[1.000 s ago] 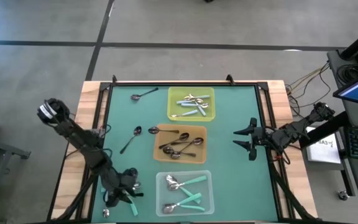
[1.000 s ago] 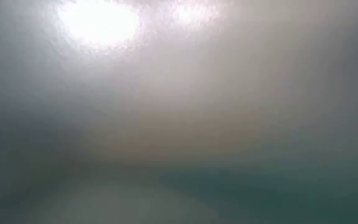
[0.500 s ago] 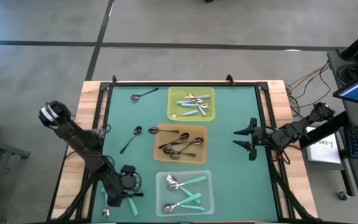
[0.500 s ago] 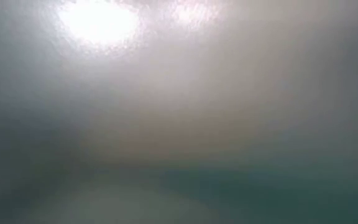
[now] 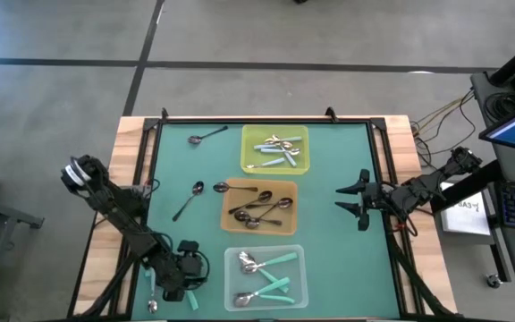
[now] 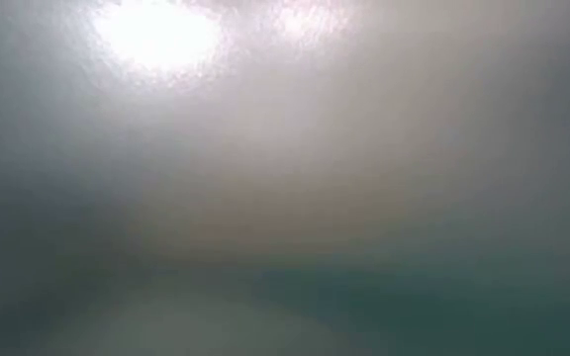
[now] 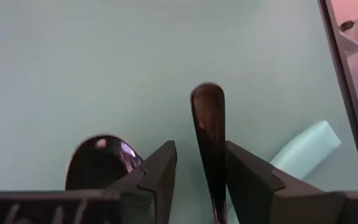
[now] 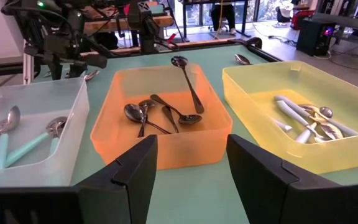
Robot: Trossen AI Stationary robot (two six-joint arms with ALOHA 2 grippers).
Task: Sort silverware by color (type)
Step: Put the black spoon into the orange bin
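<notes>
At the counter's near left corner, the left hand is low over the mat. The high view hides what it has under it. The left wrist view fills that in: its open jaws straddle the slim handle of a dark spoon, with a sliver of mat showing on one side, so the grip does not look made yet. A rounded dark bowl lies just beside one finger and a teal handle just beside the other. To do this well, the hand should centre on the dark handle, close squarely and lift straight, so neither neighbour gets dragged along. The orange tray looks like the right home. Further back, loose spoons lie on the mat beside the tray column: yellow tray at the far end, orange in the middle, clear tray nearest. The right wrist view shows their contents better: teal-handled spoons in the clear tray, dark ones in the orange. The low view gives only haze. At the right edge, the right hand waits, jaws apart and empty.
</notes>
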